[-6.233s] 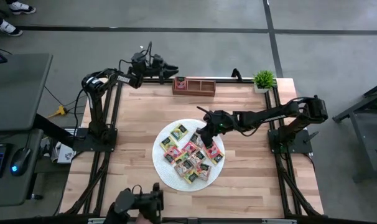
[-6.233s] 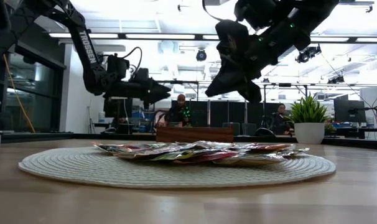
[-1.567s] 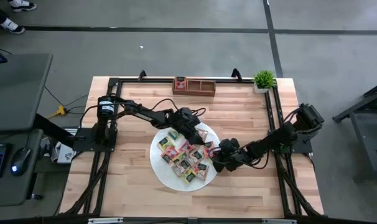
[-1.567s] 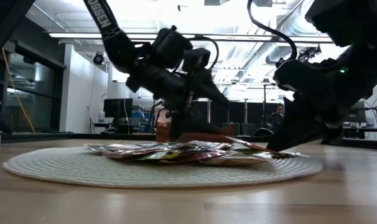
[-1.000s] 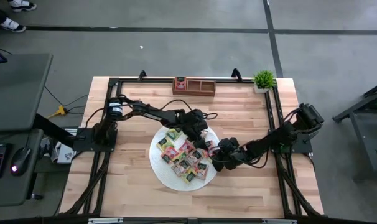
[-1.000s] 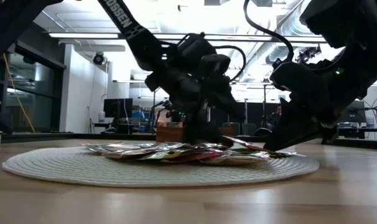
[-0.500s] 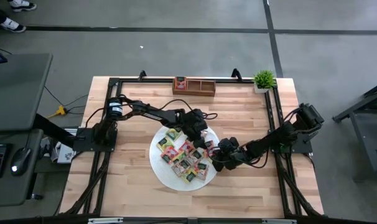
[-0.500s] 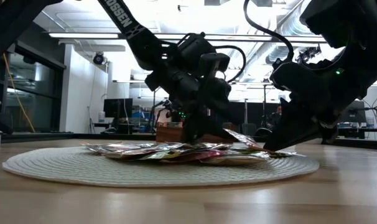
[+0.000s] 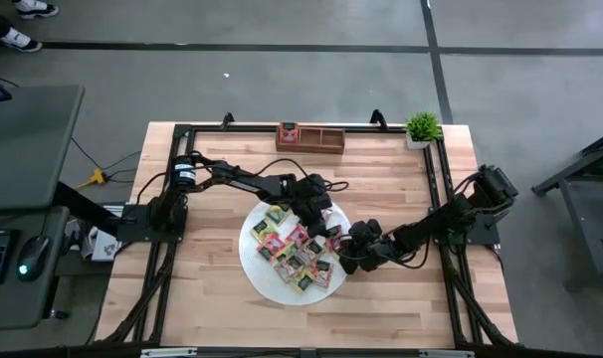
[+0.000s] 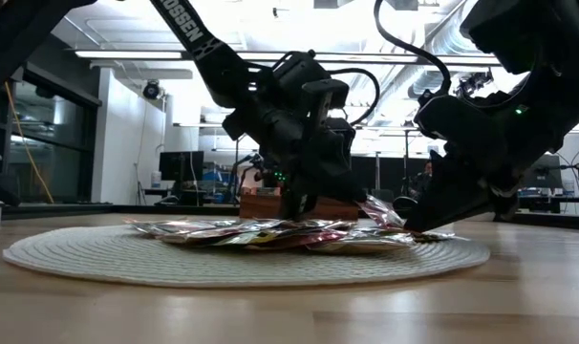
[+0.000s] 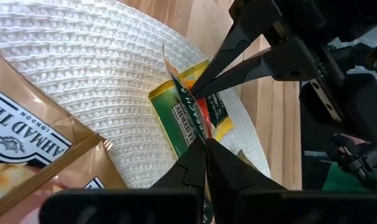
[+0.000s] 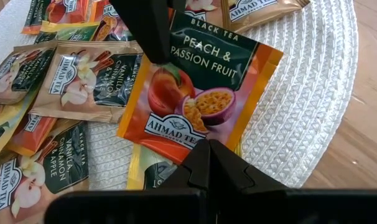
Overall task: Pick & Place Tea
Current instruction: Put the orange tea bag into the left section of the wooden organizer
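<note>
Covering the worktop (image 9: 212,288) is pale wood; grey floor (image 9: 282,80) surrounds it. Tea (image 9: 300,249) lies heaped on a white mat (image 9: 257,273). Only the left tool (image 9: 316,217) pinches one orange packet (image 12: 198,93).

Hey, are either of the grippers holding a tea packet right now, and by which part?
The left gripper pinches one orange peach and passion fruit packet by one edge, the packet tilted above the mat.
</note>
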Tool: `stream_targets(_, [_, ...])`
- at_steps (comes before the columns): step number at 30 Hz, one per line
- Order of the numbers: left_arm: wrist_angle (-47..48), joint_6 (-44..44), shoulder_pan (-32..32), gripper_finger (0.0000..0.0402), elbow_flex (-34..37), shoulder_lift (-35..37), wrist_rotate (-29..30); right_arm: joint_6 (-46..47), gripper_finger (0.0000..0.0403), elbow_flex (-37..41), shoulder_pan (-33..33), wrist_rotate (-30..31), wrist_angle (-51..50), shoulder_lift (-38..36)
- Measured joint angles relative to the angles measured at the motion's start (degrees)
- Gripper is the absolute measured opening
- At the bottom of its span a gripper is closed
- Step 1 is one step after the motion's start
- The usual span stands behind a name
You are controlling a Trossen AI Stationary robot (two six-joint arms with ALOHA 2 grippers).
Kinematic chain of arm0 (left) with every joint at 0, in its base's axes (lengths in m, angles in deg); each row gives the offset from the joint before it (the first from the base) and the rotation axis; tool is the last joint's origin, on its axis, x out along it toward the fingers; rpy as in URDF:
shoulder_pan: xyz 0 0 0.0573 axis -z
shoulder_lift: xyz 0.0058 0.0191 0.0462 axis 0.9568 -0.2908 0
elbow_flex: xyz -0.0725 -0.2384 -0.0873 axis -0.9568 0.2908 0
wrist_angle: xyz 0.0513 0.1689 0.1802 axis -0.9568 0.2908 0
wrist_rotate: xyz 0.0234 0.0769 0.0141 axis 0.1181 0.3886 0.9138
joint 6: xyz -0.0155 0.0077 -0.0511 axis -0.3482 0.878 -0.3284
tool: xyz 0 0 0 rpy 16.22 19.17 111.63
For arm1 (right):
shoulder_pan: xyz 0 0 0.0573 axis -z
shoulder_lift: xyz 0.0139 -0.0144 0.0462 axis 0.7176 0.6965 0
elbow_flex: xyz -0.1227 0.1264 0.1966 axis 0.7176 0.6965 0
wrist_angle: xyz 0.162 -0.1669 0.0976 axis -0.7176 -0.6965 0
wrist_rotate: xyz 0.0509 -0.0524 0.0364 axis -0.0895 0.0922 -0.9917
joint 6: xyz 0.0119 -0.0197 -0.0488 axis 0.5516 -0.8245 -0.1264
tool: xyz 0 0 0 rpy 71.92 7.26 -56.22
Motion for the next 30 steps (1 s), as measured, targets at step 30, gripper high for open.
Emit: stream_targets(30, [9.89, 18.71, -7.06, 0.0, 0.09, 11.84, -0.49, -7.95, 0.0, -0.07, -0.11, 0.5, -7.99, -17.22])
